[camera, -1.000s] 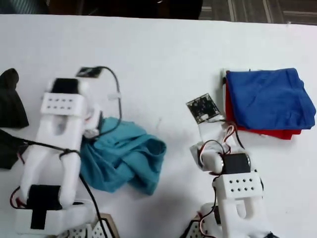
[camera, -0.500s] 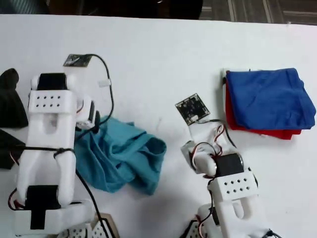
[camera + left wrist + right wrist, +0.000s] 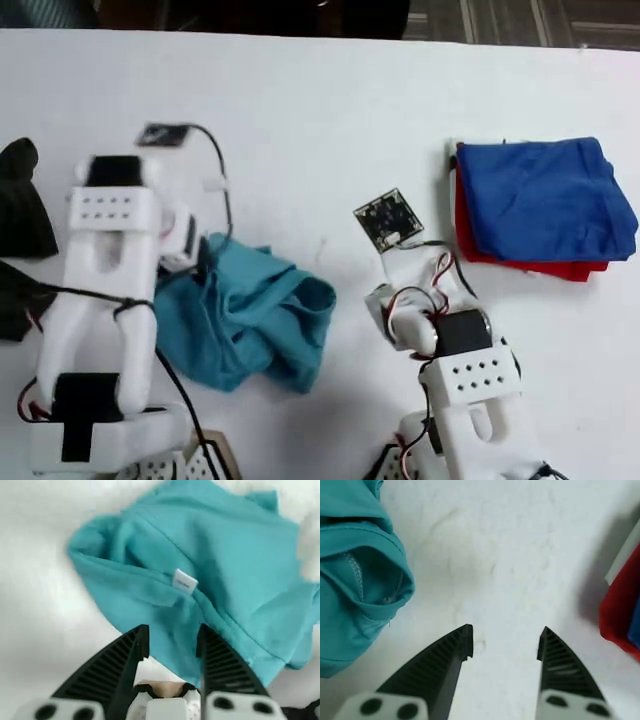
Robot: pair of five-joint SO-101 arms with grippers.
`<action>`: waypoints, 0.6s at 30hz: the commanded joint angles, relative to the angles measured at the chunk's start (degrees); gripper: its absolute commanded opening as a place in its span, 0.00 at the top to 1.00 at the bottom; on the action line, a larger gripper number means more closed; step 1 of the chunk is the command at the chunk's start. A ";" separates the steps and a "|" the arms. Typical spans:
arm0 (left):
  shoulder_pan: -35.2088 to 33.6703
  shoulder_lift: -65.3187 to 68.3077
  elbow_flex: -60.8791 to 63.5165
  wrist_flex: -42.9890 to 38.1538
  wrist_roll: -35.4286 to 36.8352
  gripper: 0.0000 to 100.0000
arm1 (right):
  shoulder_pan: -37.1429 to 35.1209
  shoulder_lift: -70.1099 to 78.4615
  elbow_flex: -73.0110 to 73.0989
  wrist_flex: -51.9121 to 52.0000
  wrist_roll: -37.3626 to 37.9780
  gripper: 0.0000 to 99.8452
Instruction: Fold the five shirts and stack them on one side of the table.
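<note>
- The left arm (image 3: pixel 105 290) stretches from its base at the near edge of the white table (image 3: pixel 320 90) out over the left side of the crumpled teal cotton shirt (image 3: pixel 255 315), and its wrist covers that edge of the cloth in the high view.
- The left gripper (image 3: pixel 172 637) points down at the teal shirt (image 3: pixel 200 565). Its two black ribbed fingers (image 3: pixel 127 652) are spread apart, with teal fabric and a strip of table between the tips. Whether they touch the cloth cannot be told.
- A small white label (image 3: pixel 184 581) is sewn by a seam of the shirt, just ahead of the fingers.
- The right arm (image 3: pixel 470 385) is drawn back near its own base, with its wrist angled toward the middle of the table.
- The right gripper (image 3: pixel 506 637) hangs over bare table, jaws wide and gripping nothing, between the teal shirt (image 3: pixel 355 580) and the stack.
- On the right side of the table a folded blue shirt (image 3: pixel 545 195) lies on a folded red shirt (image 3: pixel 565 268), whose edge shows along the near side.
- Dark black garments (image 3: pixel 20 215) lie bunched at the left edge, well apart from the stack.
</note>
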 commanded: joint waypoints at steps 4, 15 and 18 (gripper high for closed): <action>4.66 -0.70 1.89 -6.33 0.88 0.82 | -0.13 -1.10 -0.79 -0.75 -0.44 0.78; 6.68 -0.35 -2.68 -6.07 14.42 0.82 | -0.13 -1.10 -0.70 -0.84 -0.44 0.78; 10.64 -0.35 0.04 -3.69 14.59 0.82 | -0.13 -1.10 -0.70 -0.92 -0.44 0.78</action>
